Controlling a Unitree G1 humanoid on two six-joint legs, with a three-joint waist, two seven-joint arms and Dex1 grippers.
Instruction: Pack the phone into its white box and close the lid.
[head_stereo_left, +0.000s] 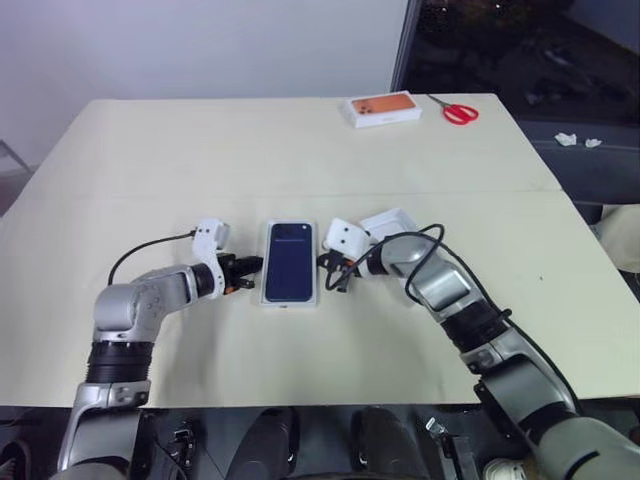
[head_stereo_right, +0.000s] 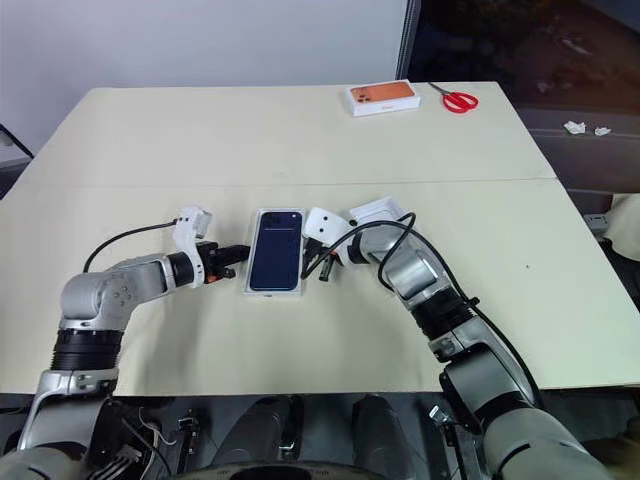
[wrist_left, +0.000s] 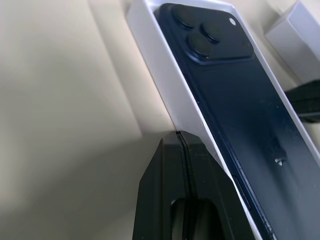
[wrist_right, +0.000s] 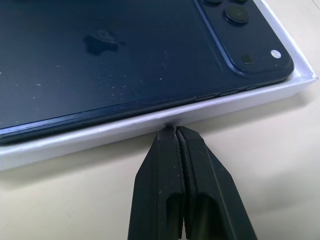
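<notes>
The dark navy phone (head_stereo_left: 289, 260) lies back up in the white box (wrist_right: 150, 127) at the middle of the table, with its camera cluster at the far end. My left gripper (head_stereo_left: 252, 266) is shut, and its tip (wrist_left: 180, 136) touches the outside of the box's left wall. On the other side, my right gripper (head_stereo_left: 332, 266) is also shut, with its tip (wrist_right: 172, 130) against the right wall. Neither gripper holds anything. A shallow white cardboard piece (head_stereo_left: 390, 222) lies just behind my right wrist; I cannot tell whether it is the lid.
An orange-topped white box (head_stereo_left: 383, 108) and red scissors (head_stereo_left: 458, 110) lie at the table's far right edge. The cream table (head_stereo_left: 200, 150) stretches wide on all sides of the box. Cables loop off both wrists.
</notes>
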